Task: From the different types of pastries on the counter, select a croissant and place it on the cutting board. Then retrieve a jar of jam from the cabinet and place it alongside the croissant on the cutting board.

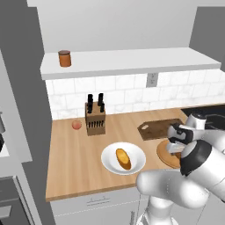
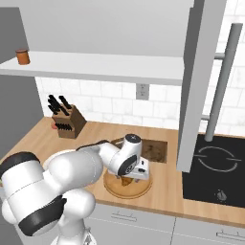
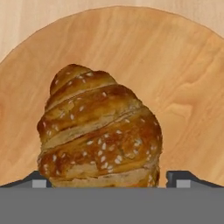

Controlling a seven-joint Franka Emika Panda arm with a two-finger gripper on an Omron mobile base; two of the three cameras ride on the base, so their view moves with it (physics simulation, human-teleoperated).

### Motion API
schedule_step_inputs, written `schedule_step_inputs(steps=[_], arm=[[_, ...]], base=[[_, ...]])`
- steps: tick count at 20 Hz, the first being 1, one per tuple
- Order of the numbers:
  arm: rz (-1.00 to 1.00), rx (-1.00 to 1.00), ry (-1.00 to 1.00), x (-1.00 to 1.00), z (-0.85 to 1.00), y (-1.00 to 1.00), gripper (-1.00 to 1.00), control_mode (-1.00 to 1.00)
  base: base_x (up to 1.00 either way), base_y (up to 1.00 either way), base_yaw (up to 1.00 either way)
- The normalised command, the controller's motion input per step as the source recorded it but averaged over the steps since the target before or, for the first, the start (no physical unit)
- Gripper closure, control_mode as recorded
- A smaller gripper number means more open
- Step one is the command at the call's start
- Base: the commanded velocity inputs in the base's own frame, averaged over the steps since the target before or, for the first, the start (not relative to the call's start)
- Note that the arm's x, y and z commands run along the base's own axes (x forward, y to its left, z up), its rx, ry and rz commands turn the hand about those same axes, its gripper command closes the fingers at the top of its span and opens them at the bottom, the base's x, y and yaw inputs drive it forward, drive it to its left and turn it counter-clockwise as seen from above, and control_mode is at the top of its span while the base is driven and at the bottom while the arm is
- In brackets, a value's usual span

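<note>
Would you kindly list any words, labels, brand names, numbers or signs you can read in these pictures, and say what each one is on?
There is no readable text in any view.
Jar of jam: no label visible on its orange-brown side.
Knife block: plain wood, no marking.
Hob: pale ring outlines and a knob, no numbers legible.
Wall socket: blank.
Croissant: seeds, no writing.
</note>
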Motion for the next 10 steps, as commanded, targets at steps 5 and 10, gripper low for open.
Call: schedule_step_inputs(steps=[5,10], arm=[[0.00,0.00,0.00,0.04,0.03,0.05,1.00,-1.00],[0.00,0.02,-0.01,0.16,0.40,0.01,1.00,-1.00]], base=[[0.00,0.00,0.00],[0.00,0.00,0.00]])
